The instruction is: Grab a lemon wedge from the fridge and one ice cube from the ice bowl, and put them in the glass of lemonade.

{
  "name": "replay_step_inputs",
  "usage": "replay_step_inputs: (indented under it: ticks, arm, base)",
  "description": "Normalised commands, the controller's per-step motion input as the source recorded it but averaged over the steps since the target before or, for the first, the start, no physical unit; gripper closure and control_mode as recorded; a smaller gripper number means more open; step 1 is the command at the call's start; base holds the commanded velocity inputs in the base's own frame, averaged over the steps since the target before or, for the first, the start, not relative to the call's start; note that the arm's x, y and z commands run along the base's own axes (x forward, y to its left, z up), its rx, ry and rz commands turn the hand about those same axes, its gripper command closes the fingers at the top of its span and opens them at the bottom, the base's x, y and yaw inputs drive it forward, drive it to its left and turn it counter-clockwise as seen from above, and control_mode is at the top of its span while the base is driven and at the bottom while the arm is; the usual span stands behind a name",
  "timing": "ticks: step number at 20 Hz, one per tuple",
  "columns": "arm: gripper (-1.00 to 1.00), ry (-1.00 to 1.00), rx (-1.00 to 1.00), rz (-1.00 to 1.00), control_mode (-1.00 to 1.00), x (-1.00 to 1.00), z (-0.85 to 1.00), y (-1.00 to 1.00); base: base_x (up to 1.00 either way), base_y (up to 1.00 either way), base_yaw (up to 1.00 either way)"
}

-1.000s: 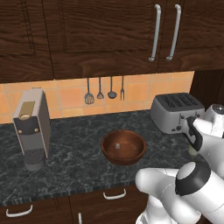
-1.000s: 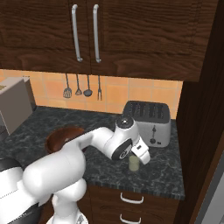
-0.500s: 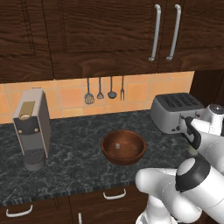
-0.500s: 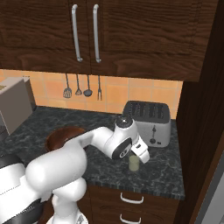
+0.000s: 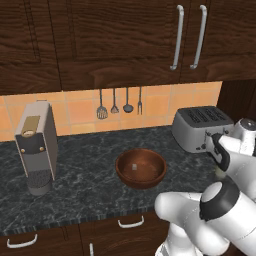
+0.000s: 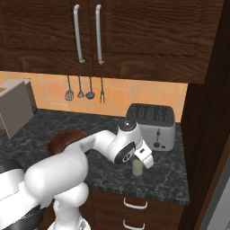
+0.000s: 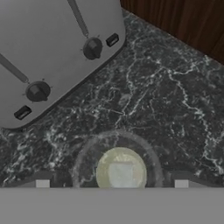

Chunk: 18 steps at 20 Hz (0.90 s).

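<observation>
Jaws apart, gripper (image 7: 112, 183) centred over glass of lemonade (image 7: 117, 164) so the ice cube (image 7: 120, 173) lands between them, inside.

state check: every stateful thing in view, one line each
gripper: open, directly above the glass, holding nothing
glass of lemonade: upright on the counter, a whitish ice cube floating inside
ice bowl: upright, one small cube left in it
toaster: slots empty
upper cabinet doors: shut
coffee machine: nothing under its spout
</observation>
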Motion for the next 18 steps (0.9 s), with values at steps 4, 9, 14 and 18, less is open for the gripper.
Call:
replay_step_inputs:
  ticks: [4,9,14,18]
  arm:
    - [-1.0,-0.05,0.0,0.0,-1.0,-0.29,0.08,0.0]
    - [-1.0,-0.07,0.01,0.0,-1.0,-0.26,0.09,0.0]
    - [-1.0,-0.06,0.0,0.03,-1.0,-0.37,0.15,0.17]
    - [-1.0,-0.03,-0.02,0.12,-1.0,-0.41,0.28,0.76]
  base:
    - [0.0,0.0,0.0]
    - [0.0,0.0,0.0]
    - [0.0,0.0,0.0]
    - [0.0,0.0,0.0]
